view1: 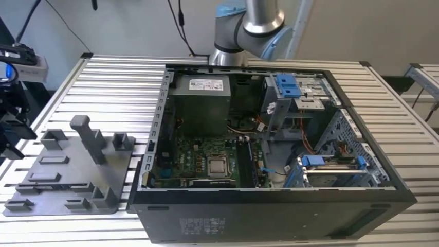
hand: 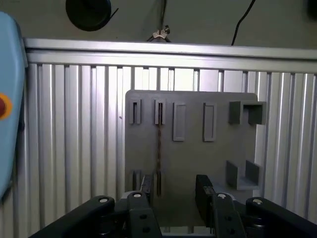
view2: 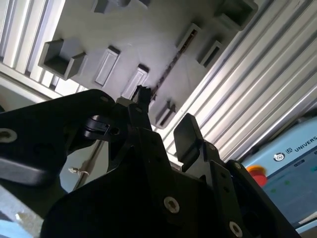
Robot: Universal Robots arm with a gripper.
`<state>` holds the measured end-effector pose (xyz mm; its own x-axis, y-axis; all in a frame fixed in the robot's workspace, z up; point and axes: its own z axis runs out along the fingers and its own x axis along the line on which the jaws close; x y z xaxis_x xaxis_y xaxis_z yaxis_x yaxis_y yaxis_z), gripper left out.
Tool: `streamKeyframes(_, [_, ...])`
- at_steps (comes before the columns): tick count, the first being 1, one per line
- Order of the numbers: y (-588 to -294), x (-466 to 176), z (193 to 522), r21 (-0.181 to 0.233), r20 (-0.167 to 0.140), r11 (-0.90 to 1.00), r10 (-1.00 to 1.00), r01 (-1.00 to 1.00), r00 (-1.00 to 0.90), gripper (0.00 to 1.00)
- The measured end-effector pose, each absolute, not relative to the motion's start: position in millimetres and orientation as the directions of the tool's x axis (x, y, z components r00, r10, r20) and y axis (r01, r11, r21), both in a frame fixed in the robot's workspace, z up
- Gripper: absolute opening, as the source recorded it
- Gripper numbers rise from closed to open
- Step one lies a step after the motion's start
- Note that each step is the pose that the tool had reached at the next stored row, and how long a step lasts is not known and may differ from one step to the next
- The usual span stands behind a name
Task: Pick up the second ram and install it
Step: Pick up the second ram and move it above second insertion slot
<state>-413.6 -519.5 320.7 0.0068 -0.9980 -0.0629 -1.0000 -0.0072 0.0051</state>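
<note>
Exterior view: grey tray (view1: 69,167) with upright posts on the slatted table (view1: 110,87), at the exterior view's left of the open computer case (view1: 274,216). The arm (view1: 250,25) rises behind the case.

First wrist view: gripper (hand: 174,188) above the tray (hand: 218,153), jaws part open, holding nothing. The second ram (hand: 159,148) stands edge-on in the tray's slots, a thin dark line in the gap between the jaws.

Second wrist view: gripper (view2: 166,116) likewise part open and empty. The second ram (view2: 168,67) is seated in the tray (view2: 124,29), its near end close to one fingertip (view2: 143,99).

Second ram (hand: 159,144) edge-up in tray (hand: 218,158); room both sides; posts (hand: 234,113) well apart.
</note>
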Motion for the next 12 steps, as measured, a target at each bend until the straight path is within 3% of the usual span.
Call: streamKeyframes(12, [-519.5,-417.5,298.1,-0.011,-0.063,-0.020,-0.998,-1.000,0.021,0.48])
